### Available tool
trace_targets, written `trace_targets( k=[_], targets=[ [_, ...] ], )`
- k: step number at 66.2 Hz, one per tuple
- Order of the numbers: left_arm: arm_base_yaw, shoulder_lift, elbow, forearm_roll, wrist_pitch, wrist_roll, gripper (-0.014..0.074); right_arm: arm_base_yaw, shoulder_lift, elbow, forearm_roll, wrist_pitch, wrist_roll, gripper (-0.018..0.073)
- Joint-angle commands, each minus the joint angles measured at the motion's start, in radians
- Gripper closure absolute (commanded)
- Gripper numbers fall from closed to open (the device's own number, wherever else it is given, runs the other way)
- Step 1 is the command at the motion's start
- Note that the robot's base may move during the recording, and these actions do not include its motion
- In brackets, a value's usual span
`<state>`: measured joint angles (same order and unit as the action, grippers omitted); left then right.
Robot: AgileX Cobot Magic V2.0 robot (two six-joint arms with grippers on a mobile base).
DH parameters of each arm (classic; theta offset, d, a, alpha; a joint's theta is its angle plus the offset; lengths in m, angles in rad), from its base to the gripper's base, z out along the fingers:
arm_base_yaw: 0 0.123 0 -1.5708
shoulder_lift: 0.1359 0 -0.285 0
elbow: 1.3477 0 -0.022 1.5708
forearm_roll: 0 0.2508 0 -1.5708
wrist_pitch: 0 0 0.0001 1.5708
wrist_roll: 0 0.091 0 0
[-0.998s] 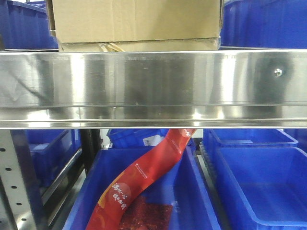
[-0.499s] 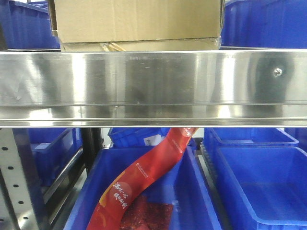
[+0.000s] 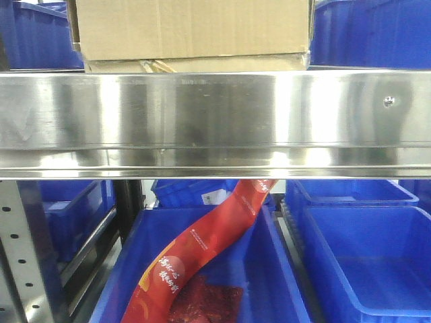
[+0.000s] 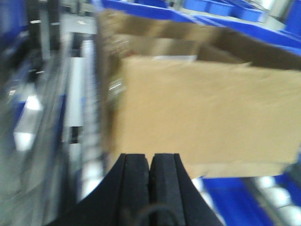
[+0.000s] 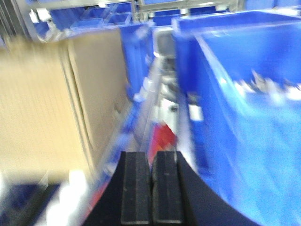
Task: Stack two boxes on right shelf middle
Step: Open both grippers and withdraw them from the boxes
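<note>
Left claw (image 4: 149, 188) pressed closed, box (image 4: 207, 117) just ahead; right claw (image 5: 151, 188) closed, box (image 5: 42, 108) leftward.

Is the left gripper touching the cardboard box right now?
Cannot tell. The blurred left wrist view shows the shut left gripper overlapping the box.

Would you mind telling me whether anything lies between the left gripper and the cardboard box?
Nothing does: in the left wrist view the shut left gripper faces the box with only open air between them.

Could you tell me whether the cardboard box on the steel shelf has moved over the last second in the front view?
No: the cardboard box has stayed put along the steel shelf lip.
</note>
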<state>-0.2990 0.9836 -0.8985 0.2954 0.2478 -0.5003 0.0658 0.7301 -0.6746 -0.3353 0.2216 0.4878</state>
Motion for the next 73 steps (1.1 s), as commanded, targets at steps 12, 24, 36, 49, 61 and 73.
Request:
trace_targets(
  k=[12,24,36,49,61,73],
  targets=[
    [0.142,-0.223,0.224,0.002,-0.113,-0.009,0.0698,-0.007,-0.283,0.184,-0.029,-0.007,0.0,0.0721],
    [0.161,-0.338,0.27,0.002,-0.1,-0.009,0.0698,-0.007,-0.418,0.189,-0.029,0.004,0.0,0.0721],
    [0.161,-0.386,0.27,0.002,-0.116,-0.009,0.0698,-0.007,-0.476,0.189,-0.029,-0.035,0.0,0.0721],
    [0.161,-0.39,0.27,0.002,-0.116,-0.009,0.0698,-0.007,-0.476,0.189,-0.029,-0.08,0.0,0.0721],
    [0.161,-0.39,0.27,0.002,-0.116,-0.009,0.0698,-0.007,-0.476,0.189,-0.029,-0.08,0.0,0.0721],
    [0.161,-0.39,0.27,0.002,-0.116,-0.009,0.0698,-0.004,-0.505,0.193,0.04,-0.057,-0.027,0.0721]
  ],
)
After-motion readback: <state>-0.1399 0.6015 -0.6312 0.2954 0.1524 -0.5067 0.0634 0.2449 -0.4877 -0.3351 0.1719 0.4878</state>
